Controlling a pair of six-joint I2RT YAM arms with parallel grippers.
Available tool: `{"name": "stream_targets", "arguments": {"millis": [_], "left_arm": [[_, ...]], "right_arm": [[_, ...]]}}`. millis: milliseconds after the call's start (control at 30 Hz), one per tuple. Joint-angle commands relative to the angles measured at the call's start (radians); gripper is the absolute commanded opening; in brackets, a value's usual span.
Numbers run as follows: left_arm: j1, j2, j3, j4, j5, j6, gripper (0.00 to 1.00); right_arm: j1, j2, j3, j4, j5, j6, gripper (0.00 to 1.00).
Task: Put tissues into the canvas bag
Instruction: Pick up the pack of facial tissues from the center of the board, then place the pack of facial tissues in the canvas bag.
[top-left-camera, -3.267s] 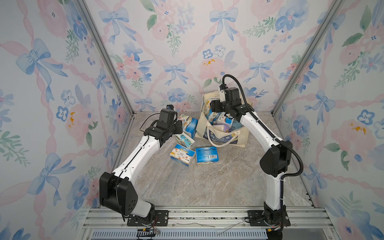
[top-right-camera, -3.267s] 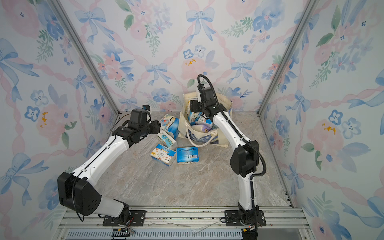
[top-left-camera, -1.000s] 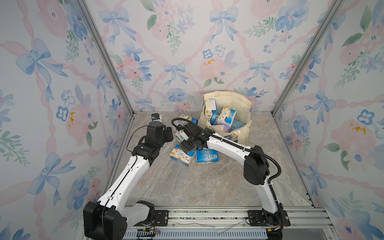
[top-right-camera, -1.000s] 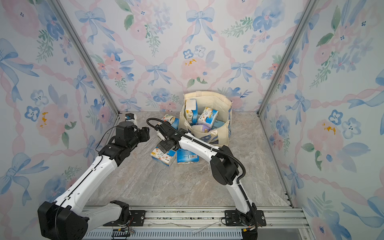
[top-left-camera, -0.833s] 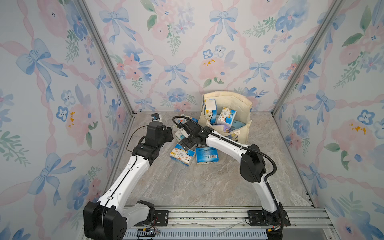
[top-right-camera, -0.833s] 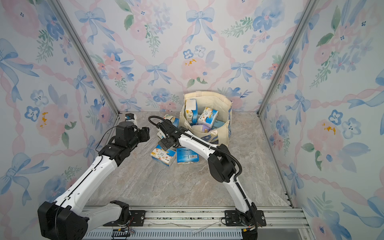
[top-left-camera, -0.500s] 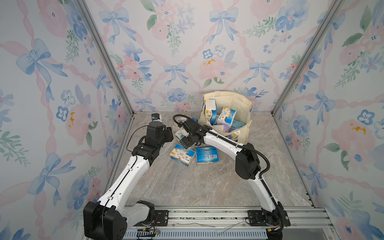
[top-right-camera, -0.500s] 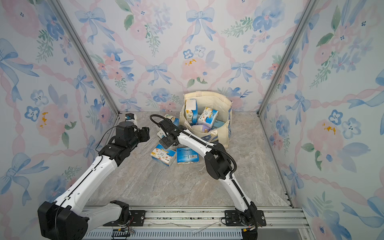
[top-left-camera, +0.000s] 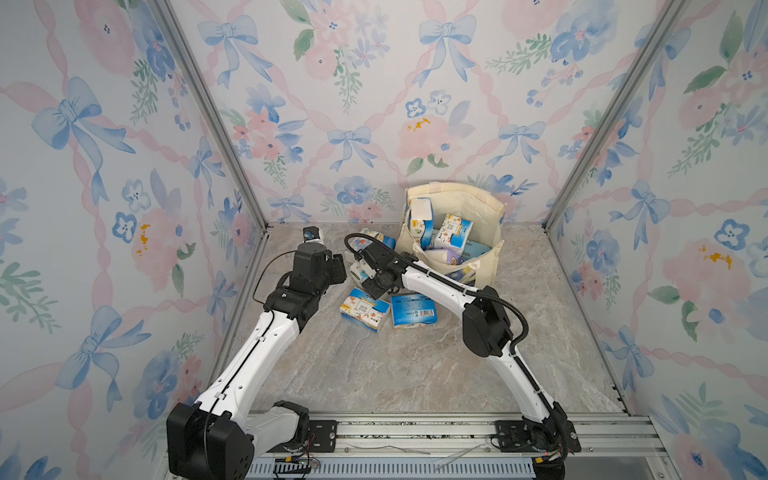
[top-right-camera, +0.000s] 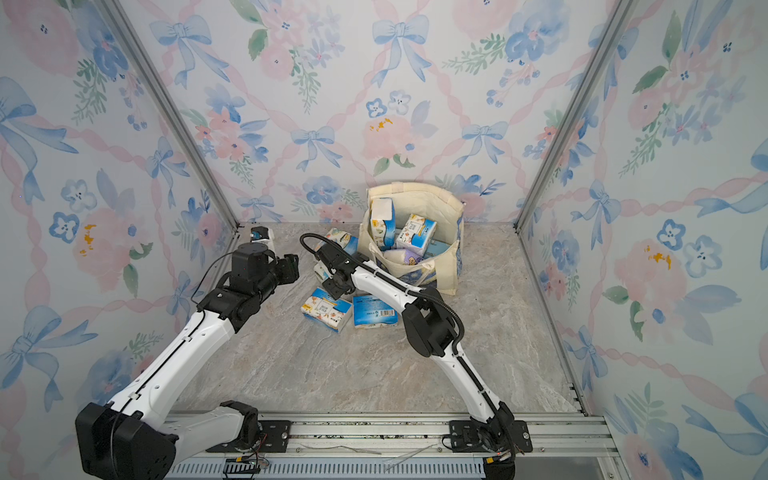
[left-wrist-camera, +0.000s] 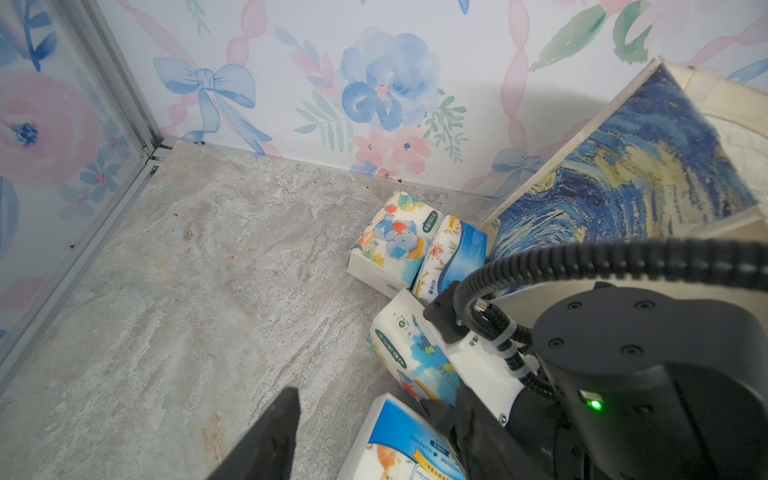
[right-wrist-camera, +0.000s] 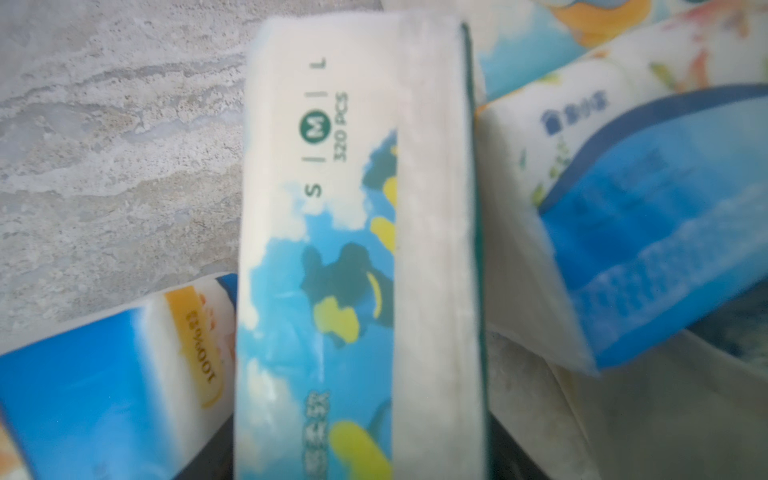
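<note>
Right tool (top-left-camera: 362, 275) straddles a soft, brick-shaped, glossy-wrapped tissue pack (right-wrist-camera: 353, 249)

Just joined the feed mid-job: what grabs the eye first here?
The cream canvas bag stands against the back wall, already holding several tissue packs. Beside it, the right gripper is down at a blue-and-white pack that fills the right wrist view. Four more packs lie on the marble floor nearby.
</note>
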Motion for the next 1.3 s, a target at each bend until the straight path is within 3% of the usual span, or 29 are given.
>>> {"name": "stream_targets", "arguments": {"millis": [0, 267, 533, 633, 767, 1033, 1267], "left_arm": [[0.005, -0.006, -0.010, 0.006, -0.013, 0.024, 0.62], [0.007, 0.004, -0.002, 0.003, -0.006, 0.019, 0.62], [0.007, 0.008, 0.009, 0.001, 0.002, 0.016, 0.62], [0.007, 0.013, 0.014, -0.001, 0.008, 0.016, 0.62], [0.008, 0.020, 0.019, -0.003, 0.008, 0.015, 0.62], [0.005, 0.052, 0.043, -0.003, 0.042, -0.004, 0.62], [0.004, 0.057, 0.044, -0.008, 0.045, -0.008, 0.62]], "right_arm": [[-0.003, -0.070, -0.013, 0.009, -0.017, 0.008, 0.61], [-0.005, -0.348, -0.247, 0.218, -0.135, 0.044, 0.50], [-0.061, -0.681, -0.464, 0.426, -0.326, 0.133, 0.49], [-0.115, -0.830, -0.545, 0.493, -0.316, 0.140, 0.49], [-0.213, -0.956, -0.574, 0.454, -0.163, 0.070, 0.49], [-0.375, -0.864, -0.478, 0.257, 0.008, -0.014, 0.49], [-0.392, -0.679, -0.330, 0.081, 0.103, -0.016, 0.50]]}}
